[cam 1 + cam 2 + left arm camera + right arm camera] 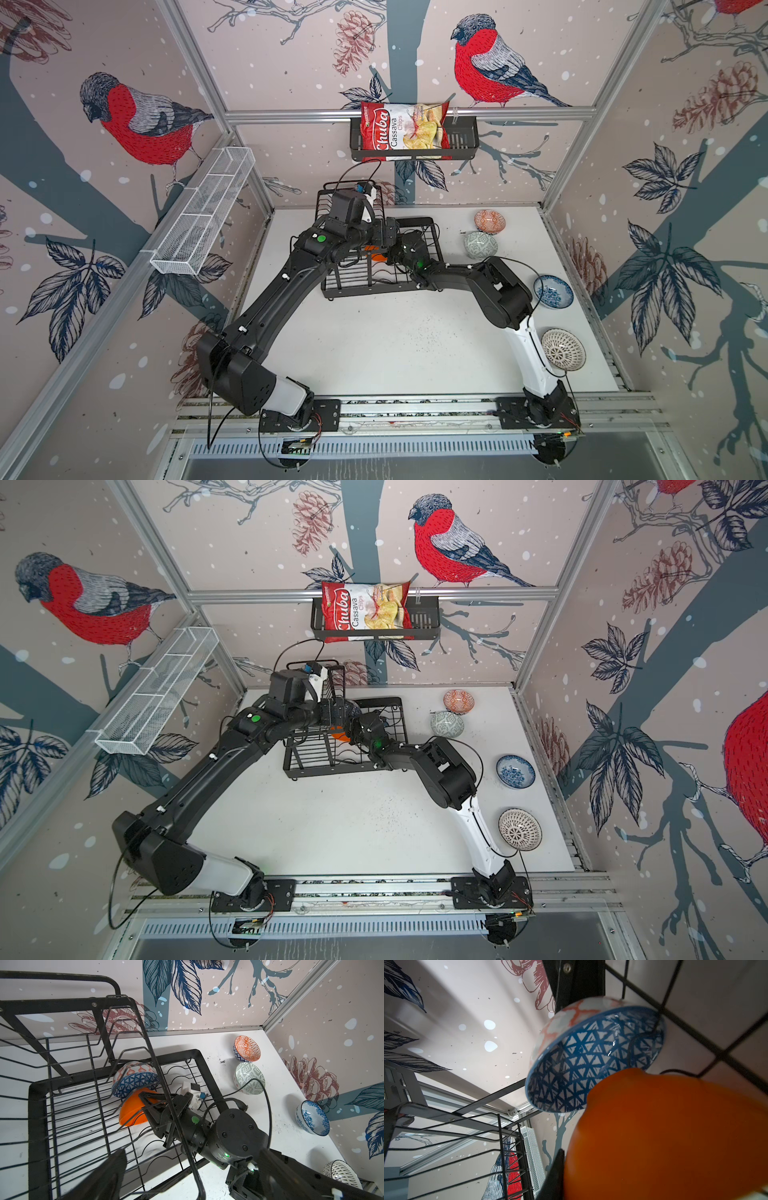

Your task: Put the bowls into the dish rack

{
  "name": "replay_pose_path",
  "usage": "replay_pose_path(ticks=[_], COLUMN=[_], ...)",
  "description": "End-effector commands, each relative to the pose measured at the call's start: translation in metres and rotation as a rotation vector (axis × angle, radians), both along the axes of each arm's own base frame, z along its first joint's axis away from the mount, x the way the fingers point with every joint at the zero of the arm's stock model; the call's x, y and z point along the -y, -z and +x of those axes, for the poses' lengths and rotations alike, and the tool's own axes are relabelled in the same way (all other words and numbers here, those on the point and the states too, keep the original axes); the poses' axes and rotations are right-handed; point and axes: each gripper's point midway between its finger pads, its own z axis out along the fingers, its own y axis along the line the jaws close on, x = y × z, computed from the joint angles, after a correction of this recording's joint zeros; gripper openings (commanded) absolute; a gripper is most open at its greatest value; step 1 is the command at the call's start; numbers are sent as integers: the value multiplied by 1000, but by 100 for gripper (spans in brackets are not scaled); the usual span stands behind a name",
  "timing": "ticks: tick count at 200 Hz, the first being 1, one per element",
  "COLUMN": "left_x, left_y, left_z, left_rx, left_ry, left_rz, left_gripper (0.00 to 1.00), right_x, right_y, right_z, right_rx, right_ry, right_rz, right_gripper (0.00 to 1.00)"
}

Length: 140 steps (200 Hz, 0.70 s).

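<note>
— Any lettering you can read from your station?
— Only on the chips bag [403, 126] [365, 609], upper middle in both top views. I read "Chuba" in white script on red, then "Cassava Chips". Its small print is too fine for me.

The white surface [395, 345] bears the dish rack [365, 293] far centre and, down its right side, orange-patterned bowl [490, 220], grey-green bowl [480, 244], blue-flowered bowl [553, 292], lattice bowl [563, 349].

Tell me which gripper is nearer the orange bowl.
Right. The right gripper straddles the rim of the orange bowl in the dish rack; the left gripper hovers higher, apart.
</note>
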Motion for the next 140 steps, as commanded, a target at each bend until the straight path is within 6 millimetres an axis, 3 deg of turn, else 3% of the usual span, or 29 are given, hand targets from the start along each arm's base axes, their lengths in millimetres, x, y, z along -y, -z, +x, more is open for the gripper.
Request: replay_pose_path(ticks=[1,140], left_x=[1,2], left_y=[-7,-6], left_z=[2,2], left_rx=[26,18], left_ry=[0,2], left_rz=[-16,-22], left_gripper=[98,98], right_x=[-3,3], right_y=[16,12], right_z=[-11,-9], right_rx=[-56,-42], right_ry=[-42,-34], right_rz=[-41,-27], right_gripper=[21,28])
